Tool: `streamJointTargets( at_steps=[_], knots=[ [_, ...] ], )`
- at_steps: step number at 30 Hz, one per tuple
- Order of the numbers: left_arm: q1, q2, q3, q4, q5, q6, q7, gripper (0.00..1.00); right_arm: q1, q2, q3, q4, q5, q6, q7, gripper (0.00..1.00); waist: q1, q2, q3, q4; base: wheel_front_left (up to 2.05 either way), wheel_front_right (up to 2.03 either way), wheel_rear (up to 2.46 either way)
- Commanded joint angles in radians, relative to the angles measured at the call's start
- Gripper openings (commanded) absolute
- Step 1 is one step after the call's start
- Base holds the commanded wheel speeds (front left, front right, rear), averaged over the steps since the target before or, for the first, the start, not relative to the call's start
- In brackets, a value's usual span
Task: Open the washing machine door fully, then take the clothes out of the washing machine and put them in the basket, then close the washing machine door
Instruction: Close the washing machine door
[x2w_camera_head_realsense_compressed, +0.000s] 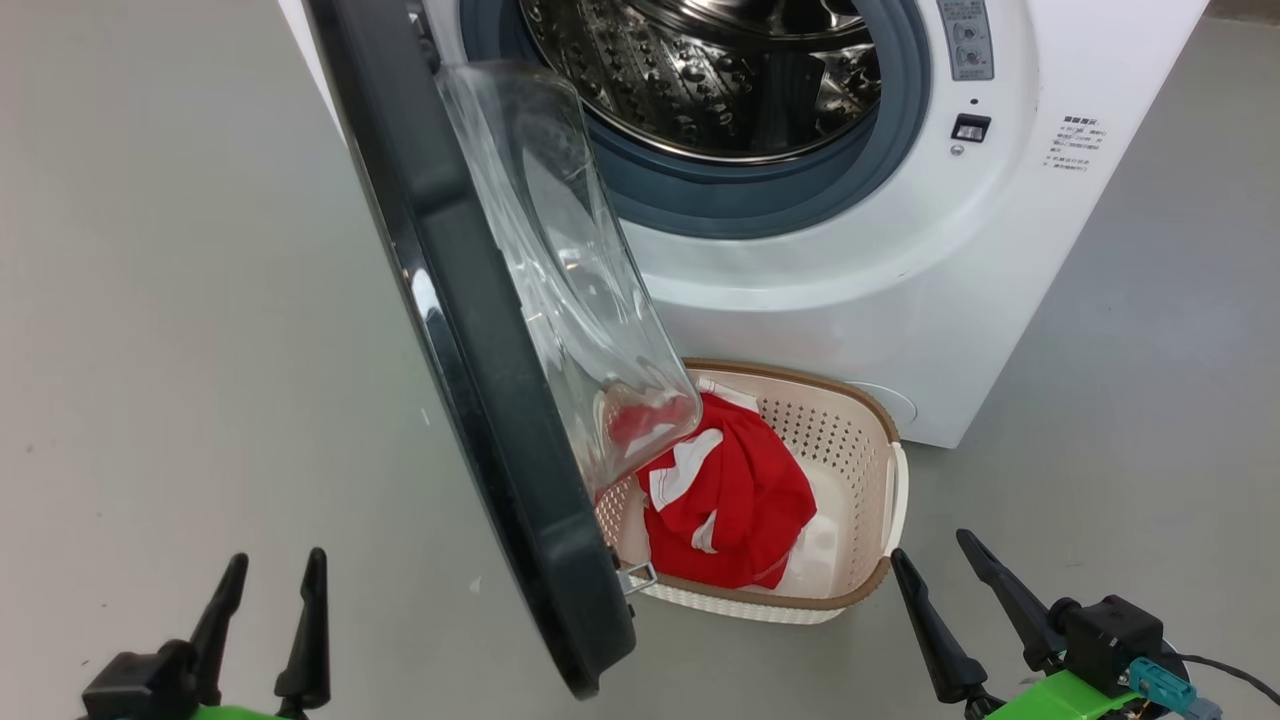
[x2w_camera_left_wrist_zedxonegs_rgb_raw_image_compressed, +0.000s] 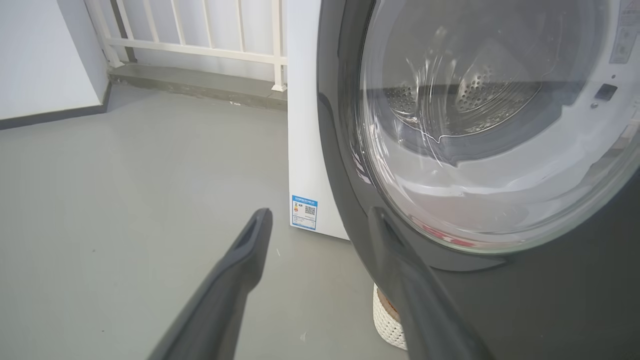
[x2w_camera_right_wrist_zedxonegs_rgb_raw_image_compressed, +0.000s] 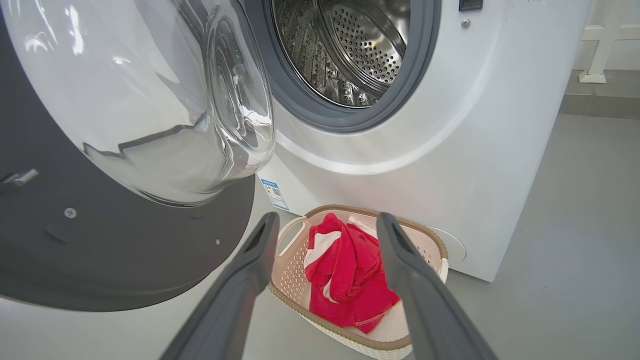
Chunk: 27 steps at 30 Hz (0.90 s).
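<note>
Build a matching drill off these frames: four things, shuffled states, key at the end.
Things
1. round black-rimmed glass washing machine door
2. bright red fabric clothes with white patches
3. perforated steel drum
4. cream perforated plastic basket with brown rim

States
A. stands on the grey floor before the white washing machine
B. no fabric visible inside
C. swung open
D. lies in the basket

Pairs: 1-C, 2-D, 3-B, 4-A

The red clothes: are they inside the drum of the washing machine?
No, the red clothes lie in the basket that stands in front of the washing machine.
</note>
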Motion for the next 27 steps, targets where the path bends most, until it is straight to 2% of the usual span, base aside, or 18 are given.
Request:
streamJointTargets(
  at_steps=[1, 13, 27],
  knots=[
    [0.000, 0.009, 0.044, -0.032, 0.018, -0.006, -0.012, 1.00, -0.032, -0.008, 0.016, -0.022, -0.007, 0.005, -0.006, 1.00, 0.0000, 0.0000, -0.001, 0.000, 0.00, 0.00, 0.00],
    [0.033, -0.032, 0.077, -0.032, 0.081, -0.006, -0.012, 1.00, -0.026, -0.006, 0.021, -0.018, -0.002, 0.005, -0.006, 1.00, 0.0000, 0.0000, -0.018, -0.005, 0.00, 0.00, 0.00],
    [0.041, -0.036, 0.088, -0.033, 0.087, -0.006, -0.012, 1.00, -0.020, -0.006, 0.025, -0.018, 0.001, 0.005, -0.006, 1.00, 0.0000, 0.0000, -0.027, -0.005, 0.00, 0.00, 0.00]
  ],
)
